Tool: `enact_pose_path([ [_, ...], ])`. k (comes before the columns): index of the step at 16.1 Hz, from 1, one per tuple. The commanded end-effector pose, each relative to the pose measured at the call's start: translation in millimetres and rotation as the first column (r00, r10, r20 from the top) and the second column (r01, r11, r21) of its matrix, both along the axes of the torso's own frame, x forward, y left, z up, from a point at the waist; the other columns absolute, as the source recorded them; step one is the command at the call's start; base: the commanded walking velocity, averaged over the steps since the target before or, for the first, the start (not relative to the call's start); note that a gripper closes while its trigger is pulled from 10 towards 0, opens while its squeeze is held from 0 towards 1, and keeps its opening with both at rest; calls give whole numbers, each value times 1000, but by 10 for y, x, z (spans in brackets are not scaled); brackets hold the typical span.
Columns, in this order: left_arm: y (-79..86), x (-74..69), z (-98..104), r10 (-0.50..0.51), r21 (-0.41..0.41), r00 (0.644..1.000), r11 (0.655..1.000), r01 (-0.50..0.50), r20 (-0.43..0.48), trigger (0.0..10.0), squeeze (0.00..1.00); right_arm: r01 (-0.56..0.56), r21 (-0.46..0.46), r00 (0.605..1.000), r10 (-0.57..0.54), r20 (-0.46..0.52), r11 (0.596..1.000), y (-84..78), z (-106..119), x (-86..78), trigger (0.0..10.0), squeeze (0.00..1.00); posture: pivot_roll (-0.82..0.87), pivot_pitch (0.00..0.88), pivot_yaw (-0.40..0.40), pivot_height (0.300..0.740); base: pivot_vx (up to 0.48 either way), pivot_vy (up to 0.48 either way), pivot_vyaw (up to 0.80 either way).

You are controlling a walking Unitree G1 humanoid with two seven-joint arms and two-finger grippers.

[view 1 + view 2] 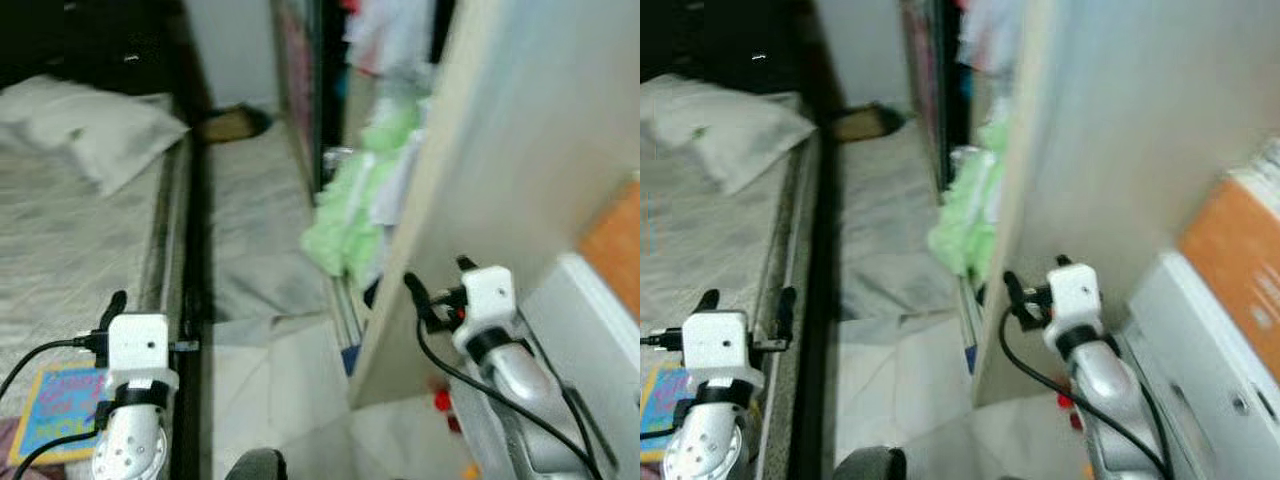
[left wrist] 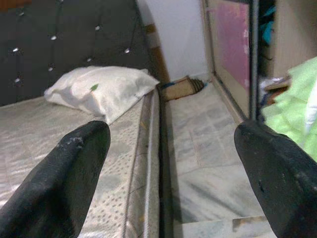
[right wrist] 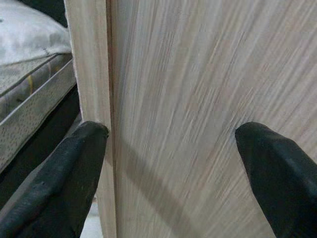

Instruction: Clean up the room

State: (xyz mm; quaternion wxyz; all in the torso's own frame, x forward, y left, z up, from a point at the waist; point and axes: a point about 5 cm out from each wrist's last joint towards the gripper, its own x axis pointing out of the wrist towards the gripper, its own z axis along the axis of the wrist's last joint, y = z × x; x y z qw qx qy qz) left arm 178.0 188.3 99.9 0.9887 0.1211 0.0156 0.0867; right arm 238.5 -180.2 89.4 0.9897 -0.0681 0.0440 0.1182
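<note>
Step in hand, as I judge it: survey and approach. Nothing is picked up yet; I stand in the aisle beside the bed (image 1: pixel 60 230), taken here as landmark, and neither tool holds anything.

Bed: large, flat, a quilted pale mattress with a piped edge and a dark frame rail; dark tufted headboard (image 2: pixel 59 39) at its far end. To the right of the bed runs the floor (image 1: pixel 260 380), pale marble-like tile, glossy. Across the aisle from the bed stands a wardrobe side panel (image 3: pixel 198 109), light wood-grain laminate, flat and upright.

Pillow (image 1: pixel 90 130): soft, rumpled white, on the bed's far end near the headboard. Green cloth heap (image 1: pixel 355 200): fluffy, pale green, spilling from the wardrobe opening across the aisle from the bed. This looks the likeliest thing to tidy. Colourful printed book or card (image 1: pixel 55 405): flat, on the bed's near corner, beside my left arm. Small dark object (image 1: pixel 235 122) on the floor at the bed's far end; too blurred to name.

Left tool (image 2: pixel 173 144): spread wide, empty, over the bed's edge. Right tool (image 3: pixel 171 134): spread wide, empty, close against the wood panel.

Next move calls for turning the right tool away from the panel and toward the green heap.
</note>
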Motion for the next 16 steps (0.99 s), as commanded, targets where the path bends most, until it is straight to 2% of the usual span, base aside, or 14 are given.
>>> enact_pose_path([
  [1,-15,-20,10,-13,3,1000,1000,13,-4,10000,0,13,-19,1000,-12,16,1000,-83,57,8,10000,0,-51,37,-22,740,0,0,538],
  [4,-12,-56,-12,-6,-5,1000,1000,6,-20,10000,0,21,-29,1000,-21,3,999,-144,34,-11,10000,0,-52,38,-22,740,0,0,342],
  [10,-18,-45,-19,-17,1,1000,1000,17,-25,10000,0,8,-18,1000,-8,-1,1000,-92,29,9,10000,0,-47,32,-25,740,0,0,0],
  [16,-15,-33,-16,-17,-1,1000,1000,17,-25,10000,0,10,-17,1000,-10,-2,1000,-88,27,21,10000,0,-48,36,-24,740,-256,0,0],
])
